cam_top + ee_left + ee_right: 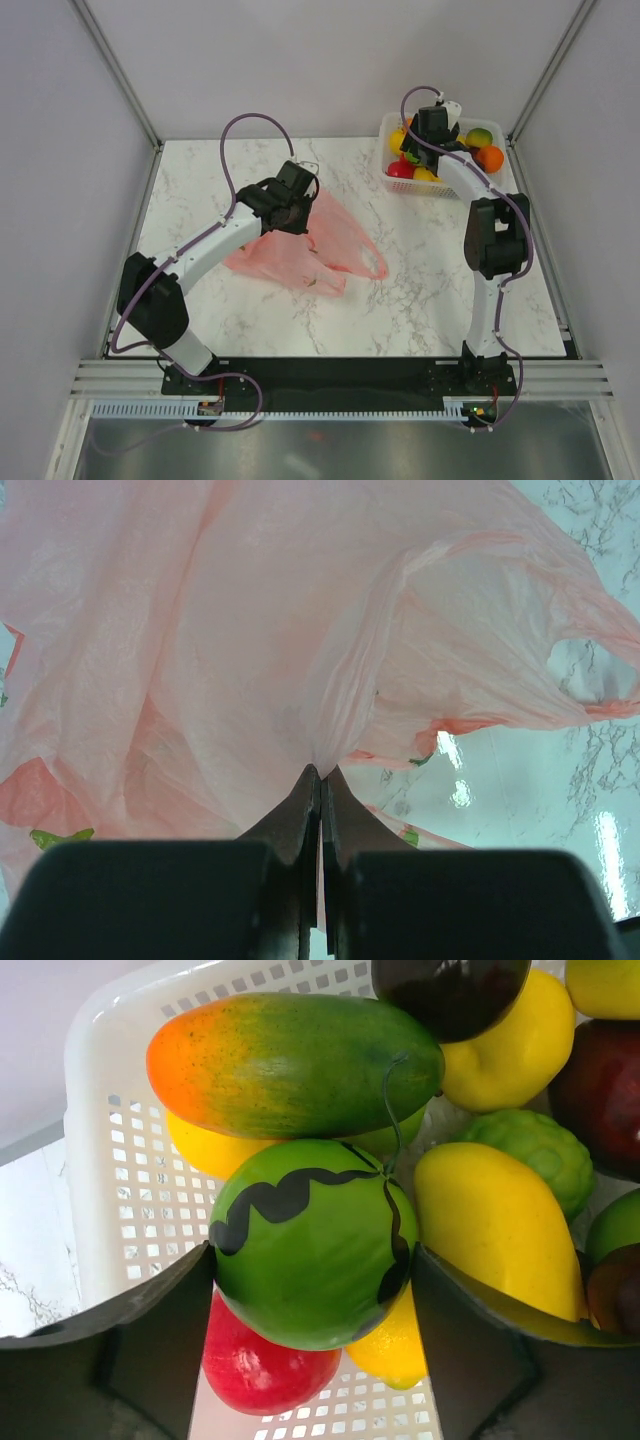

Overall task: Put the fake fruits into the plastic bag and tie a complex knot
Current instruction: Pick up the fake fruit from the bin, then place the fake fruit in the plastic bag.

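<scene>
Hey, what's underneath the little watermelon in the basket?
A red fruit and a yellow one show beneath the watermelon, above the basket floor. Their tops are covered.

The plastic bag [250, 660] is thin, translucent pink film, softly creased. The fake fruits [500, 1220] are smooth, glossy plastic, the striped melon [310, 1250] included; one green fruit [530, 1155] is knobbly. The basket [130, 1190] is white lattice plastic. The tabletop [520, 780] shines, perhaps marble-patterned laminate.

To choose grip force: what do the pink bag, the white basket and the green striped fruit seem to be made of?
The pink bag looks like thin translucent plastic film, creased. The white basket: rigid matte plastic lattice, probably moulded. The green striped fruit: glossy plastic, probably hard, judging by its highlights.
</scene>
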{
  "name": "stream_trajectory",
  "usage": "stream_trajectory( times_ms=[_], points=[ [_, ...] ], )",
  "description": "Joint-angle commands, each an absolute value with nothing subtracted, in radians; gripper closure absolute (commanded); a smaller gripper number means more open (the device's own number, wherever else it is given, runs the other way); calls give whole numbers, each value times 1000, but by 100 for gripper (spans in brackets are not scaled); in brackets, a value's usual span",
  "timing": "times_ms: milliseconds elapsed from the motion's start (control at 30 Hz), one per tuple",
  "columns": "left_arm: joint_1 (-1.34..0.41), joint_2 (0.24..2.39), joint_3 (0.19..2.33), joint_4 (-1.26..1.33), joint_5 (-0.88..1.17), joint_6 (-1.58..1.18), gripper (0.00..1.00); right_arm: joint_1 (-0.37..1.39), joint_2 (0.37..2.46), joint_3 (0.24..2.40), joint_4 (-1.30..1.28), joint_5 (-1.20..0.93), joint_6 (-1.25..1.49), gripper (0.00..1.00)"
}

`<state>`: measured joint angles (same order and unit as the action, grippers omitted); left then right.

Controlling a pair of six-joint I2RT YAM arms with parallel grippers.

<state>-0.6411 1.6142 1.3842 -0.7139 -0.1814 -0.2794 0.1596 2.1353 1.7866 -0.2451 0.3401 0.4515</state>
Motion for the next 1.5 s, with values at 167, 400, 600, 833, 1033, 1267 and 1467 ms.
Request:
stream_trajectory(
  times_ms=[167, 400, 600, 833, 1033, 1267, 1467],
  points=[
    [-643, 1577, 1391, -692, -190, -250, 98, 163, 2054, 1749, -167, 348, 430, 33],
    [-641, 1578, 1391, -690, -192, -247, 98, 199, 1875, 1634, -153, 302, 367, 37],
    [-641, 1583, 1393, -689, -178, -242, 98, 276, 1651, 1435, -167, 197, 367, 38],
    [-641, 1578, 1394, -686, -172, -239, 98, 380, 1356, 1134, -144, 3, 436, 39],
    [-641, 1569, 1394, -684, -161, -239, 98, 494, 1171, 829, -50, -130, 544, 39],
    [-641, 1562, 1396, -686, -134, -242, 98, 617, 1173, 654, 192, -150, 612, 38],
    [-641, 1551, 1393, -684, -66, -245, 98, 686, 1321, 692, 327, -92, 594, 39]
  ],
)
